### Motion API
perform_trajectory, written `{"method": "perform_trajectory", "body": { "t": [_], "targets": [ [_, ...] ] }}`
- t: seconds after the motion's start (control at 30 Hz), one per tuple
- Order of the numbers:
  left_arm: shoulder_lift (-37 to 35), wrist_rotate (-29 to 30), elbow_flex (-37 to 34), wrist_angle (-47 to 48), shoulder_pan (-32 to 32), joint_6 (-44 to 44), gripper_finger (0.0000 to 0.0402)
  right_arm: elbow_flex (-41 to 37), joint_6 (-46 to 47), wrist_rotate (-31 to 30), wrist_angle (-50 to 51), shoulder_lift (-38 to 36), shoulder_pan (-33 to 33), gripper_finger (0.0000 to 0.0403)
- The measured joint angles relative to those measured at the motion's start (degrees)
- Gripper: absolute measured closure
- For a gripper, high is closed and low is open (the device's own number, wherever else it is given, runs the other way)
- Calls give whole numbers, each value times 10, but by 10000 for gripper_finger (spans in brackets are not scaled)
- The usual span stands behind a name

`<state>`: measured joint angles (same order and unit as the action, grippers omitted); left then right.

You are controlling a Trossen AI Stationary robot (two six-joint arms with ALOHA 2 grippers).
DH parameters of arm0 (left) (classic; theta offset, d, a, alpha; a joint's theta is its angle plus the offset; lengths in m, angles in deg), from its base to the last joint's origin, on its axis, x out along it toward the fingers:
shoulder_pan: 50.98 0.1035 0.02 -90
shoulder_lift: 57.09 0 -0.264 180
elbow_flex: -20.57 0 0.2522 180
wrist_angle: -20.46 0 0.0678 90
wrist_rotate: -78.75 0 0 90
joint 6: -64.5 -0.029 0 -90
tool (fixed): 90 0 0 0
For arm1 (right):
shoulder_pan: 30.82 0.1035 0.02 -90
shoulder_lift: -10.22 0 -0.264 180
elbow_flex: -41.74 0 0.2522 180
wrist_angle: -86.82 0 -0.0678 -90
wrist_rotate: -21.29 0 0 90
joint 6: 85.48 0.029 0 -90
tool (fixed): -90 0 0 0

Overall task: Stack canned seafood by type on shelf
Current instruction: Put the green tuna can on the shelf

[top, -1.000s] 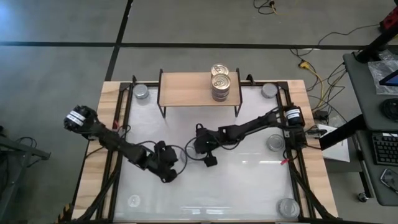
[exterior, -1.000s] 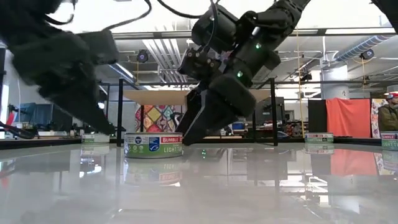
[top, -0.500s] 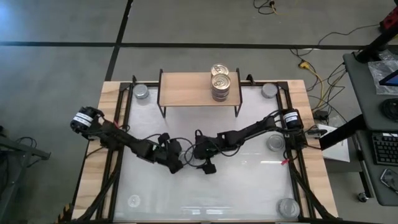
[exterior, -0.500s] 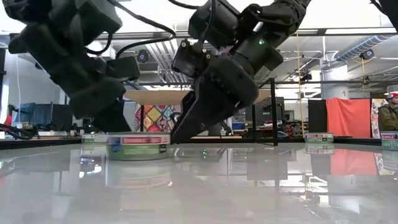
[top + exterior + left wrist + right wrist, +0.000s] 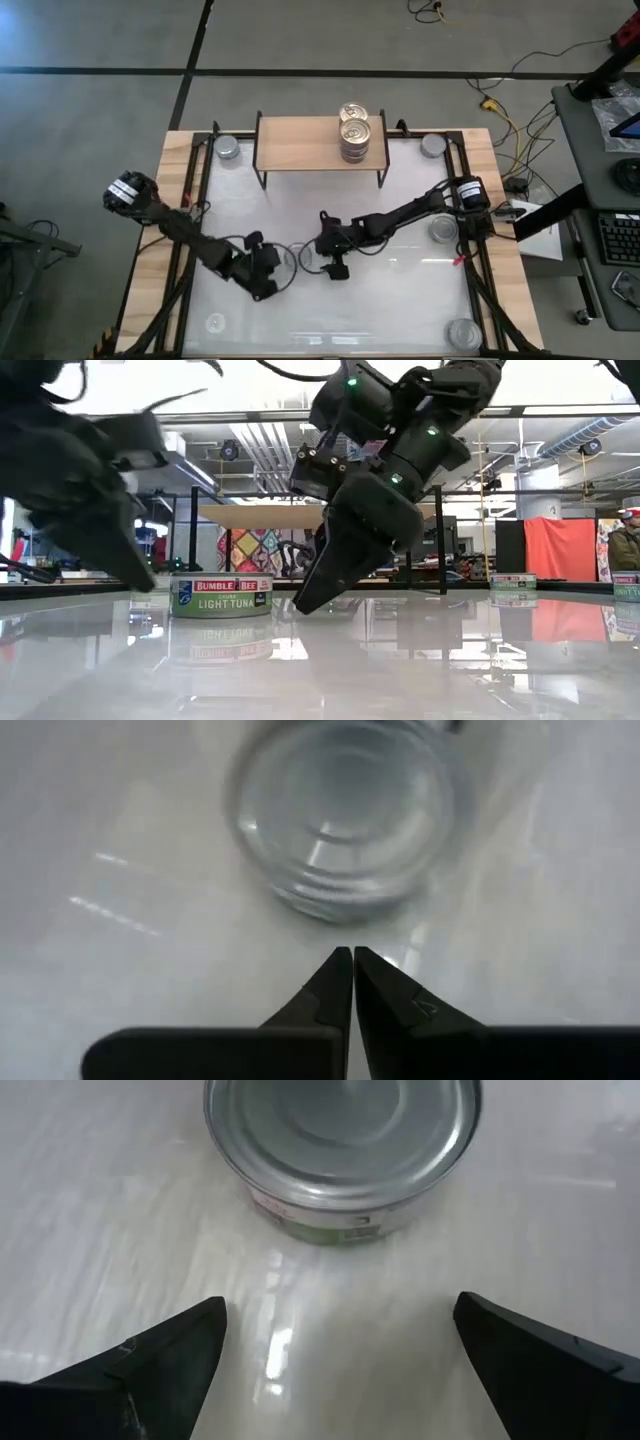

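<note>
Since a second ago the tuna tin (image 5: 221, 595) has slid a little toward my left side, my left tool (image 5: 262, 283) has swung in beside it and pulled back again, and my right tool (image 5: 335, 1345) has dropped lower toward the counter (image 5: 400, 300). The tin sits upright mid-counter, silver-grey lid up, between my two tools and touching neither. My right tool's fingers stand wide apart, aimed at the tin, which lies just ahead of the tips. My left tool's fingers (image 5: 340, 985) are pressed together, holding nothing, just beside the tin.

To take it well, I judge I should ease the right tool forward until the fingers straddle the rim evenly, stay low, and close at the widest part so the short wall does not squirt out. The left tool can brace it or keep clear.

On the shelf (image 5: 300, 145), gold-lidded tins (image 5: 354, 132) are already stacked at its right end; more silver tins (image 5: 444, 230) wait near the counter's edges.
</note>
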<state>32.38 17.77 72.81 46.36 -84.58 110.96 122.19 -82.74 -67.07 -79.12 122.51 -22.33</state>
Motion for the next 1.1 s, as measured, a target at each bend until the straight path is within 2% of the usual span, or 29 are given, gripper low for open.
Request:
{"method": "perform_trajectory", "body": {
  "t": [0.2,0.33,0.5,0.73,0.9,1.1],
  "targets": [
    [16,5,-14,-41,-29,-8,401,-130,64,-48,-271,-1,20,16],
    [10,-20,-23,-58,-29,-38,401,-180,63,-58,-371,0,22,16],
    [-20,-23,-28,-49,-13,-89,401,-185,36,-60,-415,0,22,16],
    [-16,-36,-49,-75,30,-129,401,-183,-8,-76,-466,8,10,16],
    [-15,-47,-54,-132,43,-159,401,-159,3,-51,-498,56,6,16],
    [-15,-50,-55,-132,49,-159,402,-84,8,-22,-498,126,8,16]
  ]
}}
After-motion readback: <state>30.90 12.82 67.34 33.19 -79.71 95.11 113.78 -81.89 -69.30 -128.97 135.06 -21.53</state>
